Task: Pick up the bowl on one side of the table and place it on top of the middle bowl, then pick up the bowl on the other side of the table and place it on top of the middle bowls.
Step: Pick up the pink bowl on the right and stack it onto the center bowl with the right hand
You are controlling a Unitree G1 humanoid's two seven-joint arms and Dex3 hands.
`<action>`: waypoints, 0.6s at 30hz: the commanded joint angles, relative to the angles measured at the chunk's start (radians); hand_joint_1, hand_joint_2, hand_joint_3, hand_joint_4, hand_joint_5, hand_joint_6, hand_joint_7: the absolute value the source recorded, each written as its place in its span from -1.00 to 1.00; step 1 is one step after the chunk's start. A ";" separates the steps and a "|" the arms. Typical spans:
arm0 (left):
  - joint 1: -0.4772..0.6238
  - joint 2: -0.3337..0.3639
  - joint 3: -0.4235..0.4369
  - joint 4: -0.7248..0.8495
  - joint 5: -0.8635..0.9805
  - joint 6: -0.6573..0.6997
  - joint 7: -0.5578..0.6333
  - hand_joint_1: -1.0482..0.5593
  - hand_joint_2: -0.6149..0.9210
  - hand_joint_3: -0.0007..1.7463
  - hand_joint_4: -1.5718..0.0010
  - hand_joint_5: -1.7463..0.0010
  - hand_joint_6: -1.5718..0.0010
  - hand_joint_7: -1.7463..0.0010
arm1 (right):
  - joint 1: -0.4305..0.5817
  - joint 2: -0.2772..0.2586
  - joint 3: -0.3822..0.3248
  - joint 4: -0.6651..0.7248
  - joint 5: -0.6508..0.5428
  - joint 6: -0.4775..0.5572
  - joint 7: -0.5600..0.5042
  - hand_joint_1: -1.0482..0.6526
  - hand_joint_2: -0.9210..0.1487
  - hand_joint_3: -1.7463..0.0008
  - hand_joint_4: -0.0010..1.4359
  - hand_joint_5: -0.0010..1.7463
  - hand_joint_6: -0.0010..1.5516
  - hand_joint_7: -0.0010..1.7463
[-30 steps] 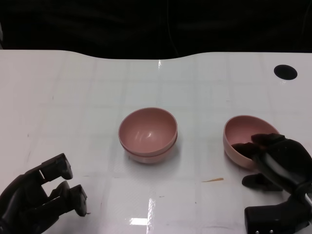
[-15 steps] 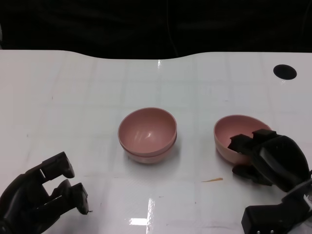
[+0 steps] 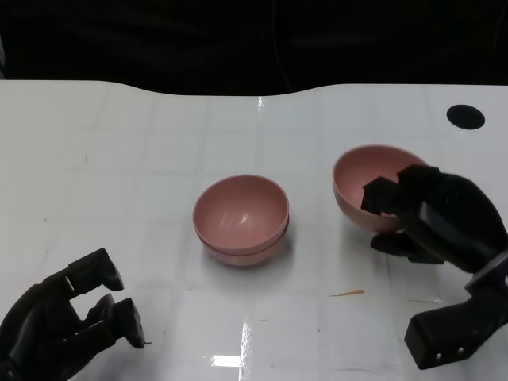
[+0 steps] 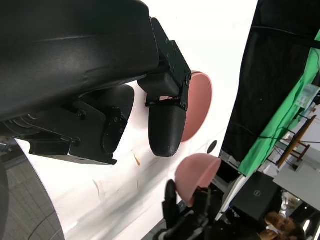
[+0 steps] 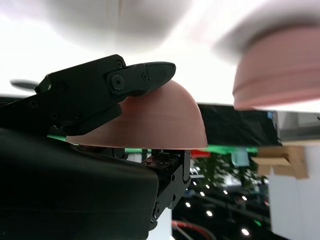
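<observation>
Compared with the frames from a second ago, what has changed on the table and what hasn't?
The right hand, gripping the side bowl by its rim, has lifted it off the table, tilted, and carried it toward the middle stack. The stack of two bowls and the empty left hand have stayed where they were.

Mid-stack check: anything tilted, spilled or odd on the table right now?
The right hand holds its pink bowl tipped, opening away from the middle stack. A small orange scrap lies on the table. Nothing spilled.

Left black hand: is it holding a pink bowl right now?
No. The left black hand holds nothing near the table edge; the right black hand grips the pink bowl.
</observation>
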 commanded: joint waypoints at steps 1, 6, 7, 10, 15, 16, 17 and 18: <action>-0.006 0.012 0.004 0.007 0.009 -0.013 -0.008 0.41 0.92 0.56 0.00 -1.00 0.19 -1.00 | -0.048 -0.025 -0.032 -0.062 0.027 -0.010 0.040 -0.01 -0.94 0.63 0.06 1.00 -0.39 1.00; -0.009 0.010 0.006 0.007 0.011 -0.007 -0.002 0.41 0.92 0.55 0.01 -1.00 0.19 -1.00 | -0.104 -0.010 -0.046 -0.151 0.030 -0.005 0.123 -0.07 -0.93 0.66 0.09 1.00 -0.33 1.00; -0.010 0.011 0.005 0.009 0.011 -0.008 -0.005 0.41 0.93 0.54 0.01 -1.00 0.19 -1.00 | -0.116 -0.002 -0.046 -0.160 0.028 -0.008 0.127 -0.10 -0.97 0.66 0.10 1.00 -0.32 1.00; -0.014 0.012 0.004 0.020 0.012 -0.014 -0.015 0.41 0.94 0.54 0.01 -1.00 0.20 -1.00 | -0.156 0.025 -0.033 -0.170 0.010 -0.023 0.119 -0.08 -0.95 0.68 0.14 1.00 -0.30 1.00; -0.011 0.008 -0.003 0.019 0.027 -0.021 -0.006 0.40 0.92 0.52 -0.01 -1.00 0.18 -1.00 | -0.203 0.082 -0.017 -0.204 0.008 -0.013 0.190 -0.11 -0.92 0.69 0.17 1.00 -0.29 1.00; -0.009 0.007 -0.005 0.015 0.030 -0.023 -0.005 0.40 0.92 0.51 -0.01 -1.00 0.18 -1.00 | -0.207 0.095 -0.011 -0.213 0.002 -0.006 0.202 -0.09 -0.88 0.70 0.17 1.00 -0.29 1.00; -0.007 0.007 -0.006 0.011 0.032 -0.022 -0.004 0.40 0.91 0.52 -0.01 -1.00 0.18 -1.00 | -0.211 0.109 -0.003 -0.218 -0.006 -0.001 0.206 -0.13 -0.83 0.76 0.18 1.00 -0.24 0.92; -0.005 0.007 -0.008 0.008 0.033 -0.022 -0.004 0.39 0.91 0.52 -0.01 -1.00 0.18 -1.00 | -0.214 0.121 0.004 -0.219 -0.014 0.002 0.204 -0.14 -0.82 0.79 0.20 1.00 -0.22 0.89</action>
